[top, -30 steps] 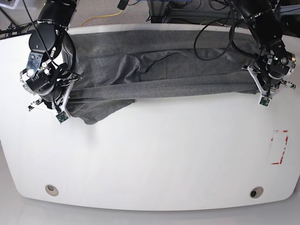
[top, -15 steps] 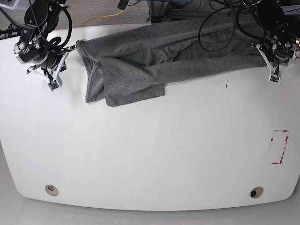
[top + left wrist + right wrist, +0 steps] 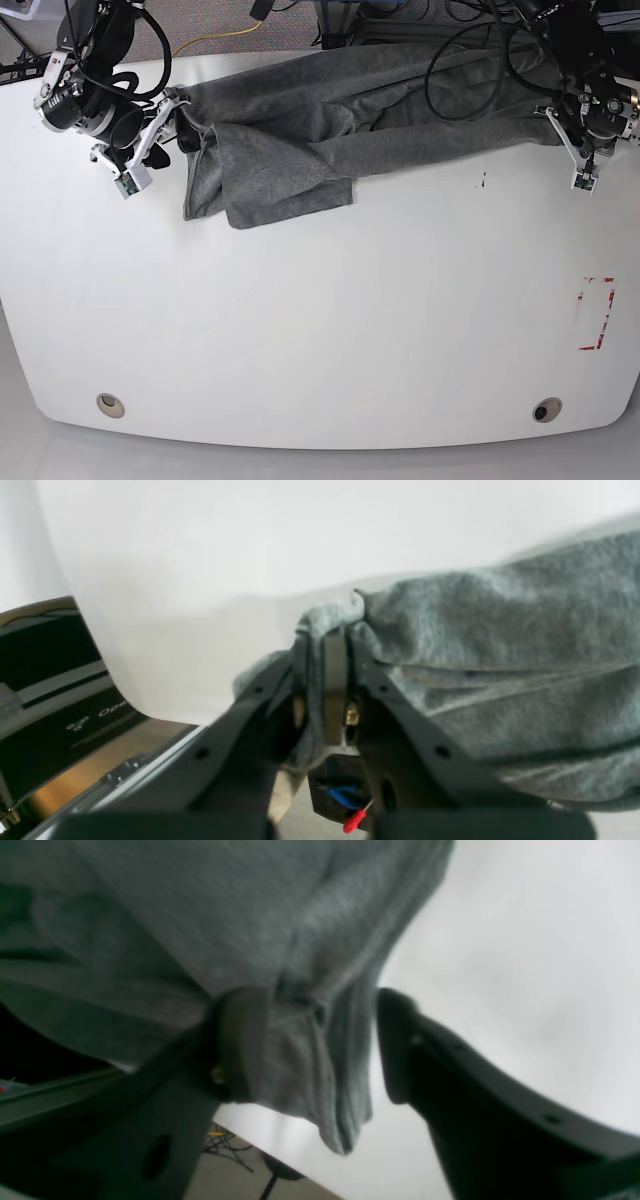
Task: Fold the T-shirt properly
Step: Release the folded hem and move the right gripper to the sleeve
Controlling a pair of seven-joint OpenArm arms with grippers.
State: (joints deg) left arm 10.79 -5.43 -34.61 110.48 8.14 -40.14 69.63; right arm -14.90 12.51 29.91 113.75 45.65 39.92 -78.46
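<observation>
T-shirt [image 3: 330,110]: bunched at your table's [image 3: 320,330] twelve o'clock, unfolded; left gripper [image 3: 325,680] clamps its corner, right gripper [image 3: 320,1040] gapes above cloth, folding all remains.

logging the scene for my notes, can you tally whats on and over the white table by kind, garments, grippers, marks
T-shirt: 1, heather-grey, lying crumpled along the far edge of the white table
Grippers: 2, left gripper shut on the cloth, right gripper open above a bunched edge
Round holes in the table: 2
Red tape mark: 1
Total: 6
</observation>
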